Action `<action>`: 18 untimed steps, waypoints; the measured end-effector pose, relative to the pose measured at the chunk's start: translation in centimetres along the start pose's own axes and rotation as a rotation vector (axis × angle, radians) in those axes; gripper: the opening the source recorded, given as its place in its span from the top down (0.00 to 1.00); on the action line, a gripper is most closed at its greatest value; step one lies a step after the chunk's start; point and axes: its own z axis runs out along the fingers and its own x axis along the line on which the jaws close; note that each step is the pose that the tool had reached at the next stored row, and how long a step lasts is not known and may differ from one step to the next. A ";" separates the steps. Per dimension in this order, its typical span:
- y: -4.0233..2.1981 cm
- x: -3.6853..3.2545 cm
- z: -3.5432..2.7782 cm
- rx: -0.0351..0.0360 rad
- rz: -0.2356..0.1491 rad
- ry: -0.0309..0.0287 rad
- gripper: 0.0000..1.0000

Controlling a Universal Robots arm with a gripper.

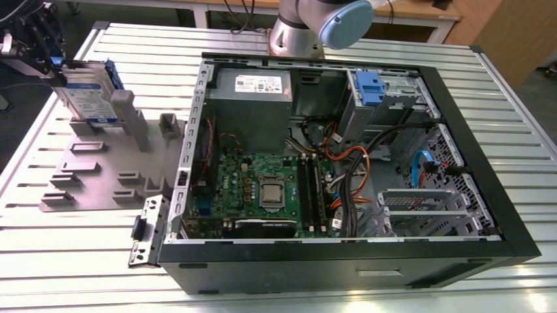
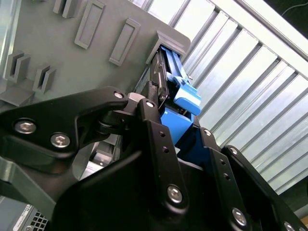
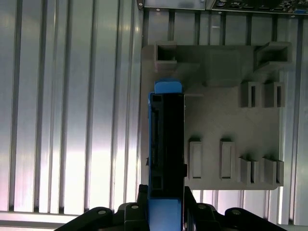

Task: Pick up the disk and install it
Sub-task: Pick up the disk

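The disk (image 1: 87, 98) stands on edge at the far-left corner of a grey slotted fixture (image 1: 104, 169), to the exterior view's left of the open computer case (image 1: 522, 215). It is a silver drive with a white-and-blue label and a blue carrier frame. My gripper (image 1: 59, 70) reaches it from the exterior view's left. In both wrist views the black fingers (image 2: 154, 130) press on either side of the blue-framed disk (image 2: 187, 98) (image 3: 166, 144), so the gripper (image 3: 166, 204) is shut on it. Whether the disk's lower edge still sits in the fixture slot I cannot tell.
The case lies open with a motherboard (image 1: 261, 189), a grey power supply box (image 1: 252, 85), cables, and a metal bay with a blue latch (image 1: 370, 88) at its far right corner. The arm's base (image 1: 301, 32) stands behind the case. The ribbed metal table (image 1: 70, 261) surrounds everything.
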 end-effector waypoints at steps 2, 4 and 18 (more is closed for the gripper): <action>0.00 0.00 -0.05 0.0001 0.000 0.0000 0.64; 0.00 0.00 -0.09 0.0001 0.000 0.0000 0.64; 0.00 0.01 -0.55 0.0002 0.000 -0.0001 0.64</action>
